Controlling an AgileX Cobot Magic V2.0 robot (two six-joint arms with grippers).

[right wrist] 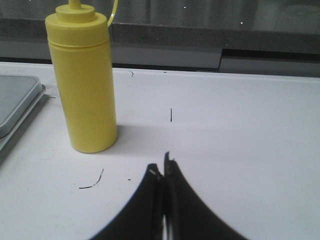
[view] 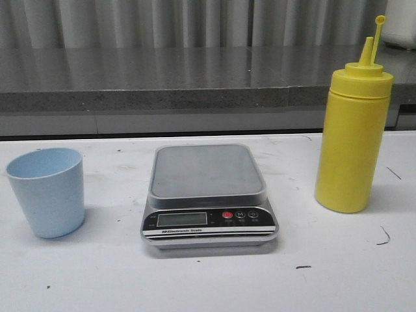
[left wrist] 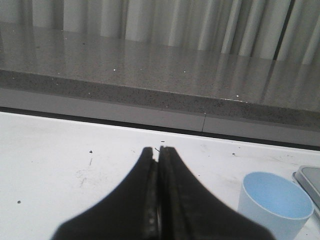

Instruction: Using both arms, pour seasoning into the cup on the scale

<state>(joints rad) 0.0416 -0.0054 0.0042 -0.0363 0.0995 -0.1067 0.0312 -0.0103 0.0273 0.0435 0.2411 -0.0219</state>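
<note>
The silver scale point(view: 209, 196) lies in the middle of the white table with nothing on its grey platform. A pale blue cup point(view: 47, 191) stands upright on the table to its left. To the right stands the yellow seasoning bottle point(view: 353, 133), upright, its cap hanging off the nozzle on a tether. Neither gripper shows in the front view. My left gripper point(left wrist: 159, 149) is shut and empty over bare table, the cup point(left wrist: 274, 204) off to one side. My right gripper point(right wrist: 160, 164) is shut and empty, short of the seasoning bottle point(right wrist: 86, 80).
A grey stone ledge point(view: 162, 81) runs along the back of the table, with a pleated curtain behind it. A corner of the scale point(right wrist: 15, 107) shows beside the bottle in the right wrist view. Small dark marks dot the tabletop.
</note>
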